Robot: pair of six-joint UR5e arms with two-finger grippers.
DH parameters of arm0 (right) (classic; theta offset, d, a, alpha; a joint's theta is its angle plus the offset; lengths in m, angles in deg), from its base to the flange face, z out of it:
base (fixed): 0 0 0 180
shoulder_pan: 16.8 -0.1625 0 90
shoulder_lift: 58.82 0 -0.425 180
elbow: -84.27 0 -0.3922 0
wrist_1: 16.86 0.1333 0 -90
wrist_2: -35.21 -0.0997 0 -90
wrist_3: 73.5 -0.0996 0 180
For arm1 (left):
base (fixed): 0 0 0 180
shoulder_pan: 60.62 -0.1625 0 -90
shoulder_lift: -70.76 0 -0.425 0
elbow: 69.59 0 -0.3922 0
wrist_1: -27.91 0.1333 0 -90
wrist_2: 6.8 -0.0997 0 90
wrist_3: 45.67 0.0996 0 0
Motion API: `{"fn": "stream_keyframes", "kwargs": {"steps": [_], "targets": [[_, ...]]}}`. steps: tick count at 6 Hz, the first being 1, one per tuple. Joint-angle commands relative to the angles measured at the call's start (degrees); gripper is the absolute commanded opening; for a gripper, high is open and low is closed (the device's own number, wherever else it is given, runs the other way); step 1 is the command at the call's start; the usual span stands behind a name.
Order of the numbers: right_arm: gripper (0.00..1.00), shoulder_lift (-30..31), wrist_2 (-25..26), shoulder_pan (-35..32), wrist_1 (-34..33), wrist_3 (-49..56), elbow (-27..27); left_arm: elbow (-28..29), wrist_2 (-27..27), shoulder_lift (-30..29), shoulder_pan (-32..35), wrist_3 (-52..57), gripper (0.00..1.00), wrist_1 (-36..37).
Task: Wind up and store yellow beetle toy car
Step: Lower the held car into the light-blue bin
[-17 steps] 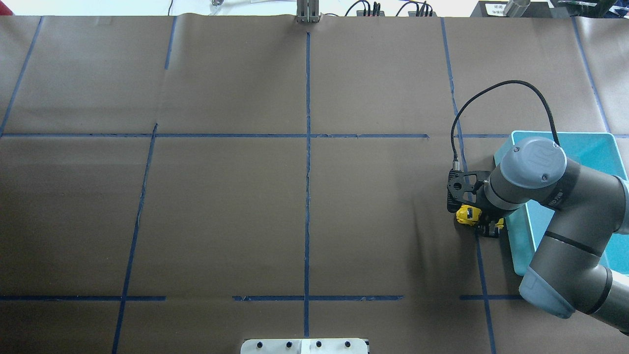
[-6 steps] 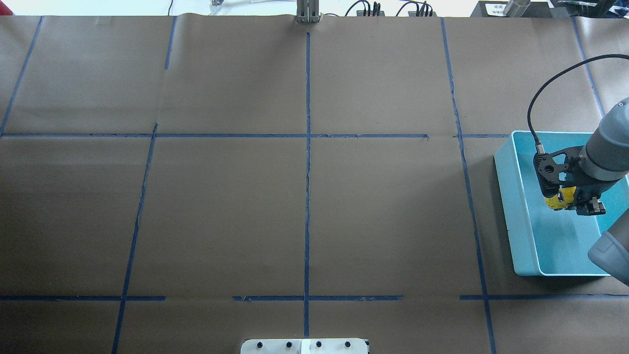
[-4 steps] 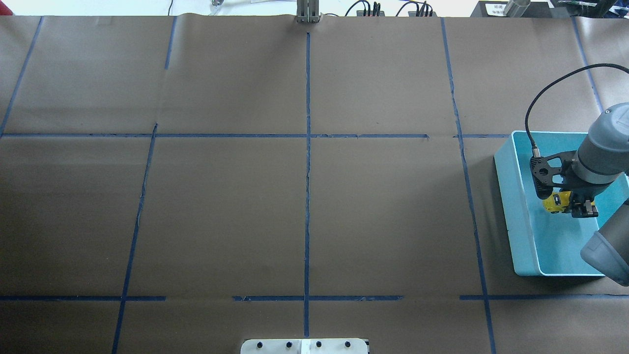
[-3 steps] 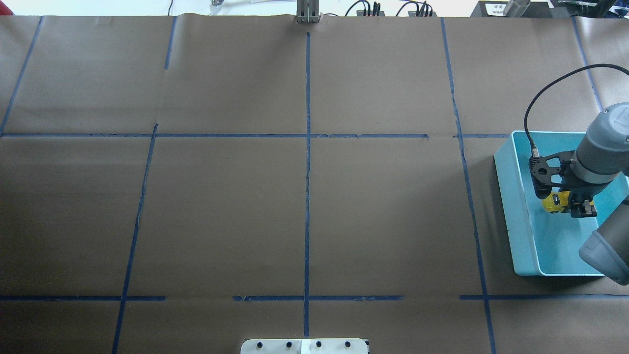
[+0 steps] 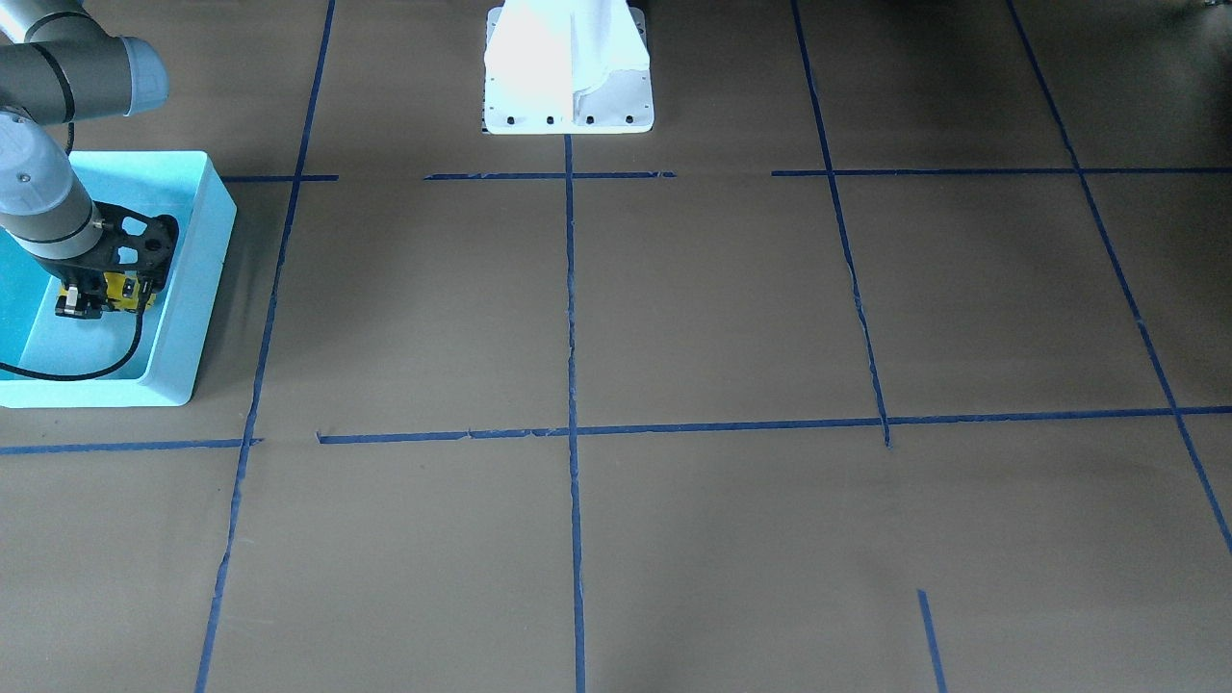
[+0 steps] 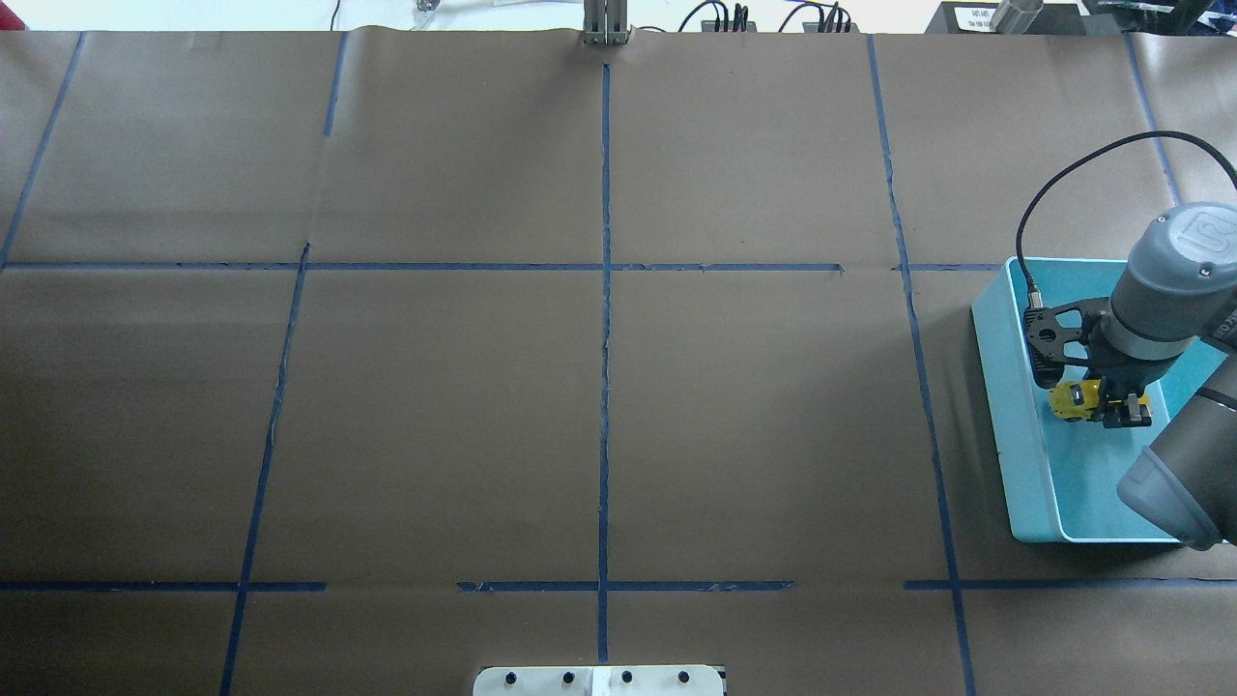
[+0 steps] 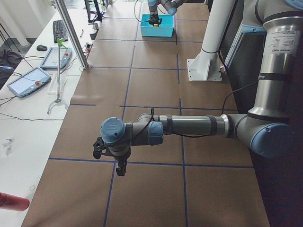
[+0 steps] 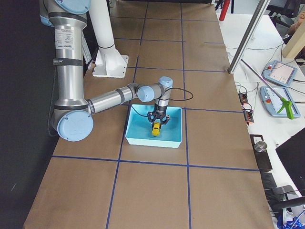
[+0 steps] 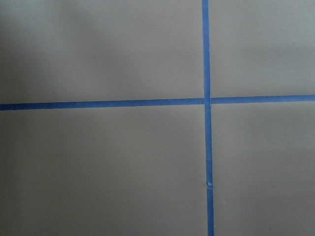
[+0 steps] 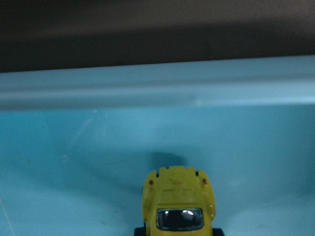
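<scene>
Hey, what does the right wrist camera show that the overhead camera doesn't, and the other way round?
Only the right wrist view: one end of the yellow beetle toy car up close, with a dark window and two small red dots, and its shadow on the floor of the turquoise bin.
Only the overhead view: the right gripper at the car, the arm's black cable, more of the bin's outline, and the blue tape grid on the brown table.
Both: the car inside the bin.

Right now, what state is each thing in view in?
turquoise bin: upright on the table, open-topped.
yellow beetle toy car: gripped inside the bin, not yet released.
right pincer: shut on the car.
left pincer: over the table; open or shut, cannot tell.
</scene>
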Motion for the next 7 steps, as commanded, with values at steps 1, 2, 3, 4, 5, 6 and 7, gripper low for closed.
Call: {"fn": "stream_keyframes", "kwargs": {"steps": [1,2,3,4,5,6,7], "targets": [[0.25,-0.2,0.0,0.3,0.0,-0.8,-0.1,0.0,0.0,-0.1,0.0,0.0,1.0,-0.1],[0.43,-0.2,0.0,0.4,0.0,-0.7,-0.1,0.0,0.0,0.0,0.0,0.0,1.0,-0.1],[0.99,-0.2,0.1,0.4,0.8,-0.1,0.0,0.0,-0.1,0.0,0.0,0.0,1.0,-0.1],[1.0,0.1,0.1,0.3,3.7,-0.1,-0.1,0.0,-0.1,0.0,0.0,0.0,1.0,-0.1],[1.0,0.4,-0.5,0.0,4.0,0.1,1.3,0.0,-0.2,0.0,0.0,0.0,1.0,-0.1],[1.0,1.4,-0.5,-0.3,3.2,0.1,6.0,0.0,-0.2,0.0,0.0,0.0,1.0,-0.1],[1.0,5.7,-1.0,-1.9,3.2,0.3,10.6,0.0,-0.3,0.0,0.0,0.0,1.0,-0.1]]}}
